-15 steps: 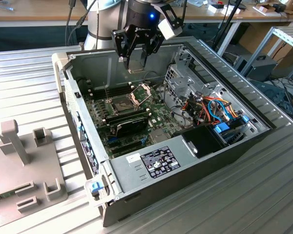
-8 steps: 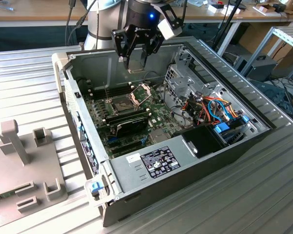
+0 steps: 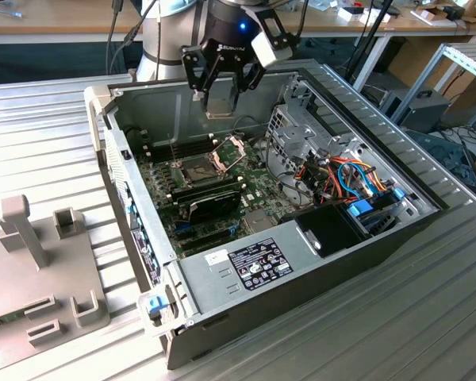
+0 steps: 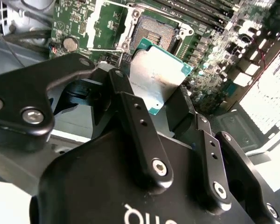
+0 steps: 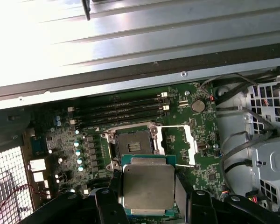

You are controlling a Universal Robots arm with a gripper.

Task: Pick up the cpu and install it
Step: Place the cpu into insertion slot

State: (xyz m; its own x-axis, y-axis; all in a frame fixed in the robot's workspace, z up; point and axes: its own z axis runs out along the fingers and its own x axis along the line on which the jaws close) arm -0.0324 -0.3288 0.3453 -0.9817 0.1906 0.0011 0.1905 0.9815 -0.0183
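The cpu [image 3: 220, 101] is a flat square chip with a dull silvery top and green edge, held in the air above the open computer case. My gripper [image 3: 222, 95] is shut on it at its sides. In the first wrist view the cpu [image 5: 148, 186] hangs just short of the dark square socket [image 5: 133, 143], whose hinged metal frame [image 5: 179, 144] is swung open. The second wrist view shows the cpu [image 4: 156, 79] between the black fingers [image 4: 140, 126], with the socket [image 4: 155, 33] beyond it. In the exterior view the socket [image 3: 200, 169] lies below and to the exterior view's left of the gripper.
The case [image 3: 301, 262] stands open on a ribbed metal table. Memory slots [image 5: 126, 108] run beside the socket. A drive cage [image 3: 301, 127] and bundled cables [image 3: 349, 178] fill the case toward the exterior view's right. A grey fixture [image 3: 40, 270] sits at the exterior view's left.
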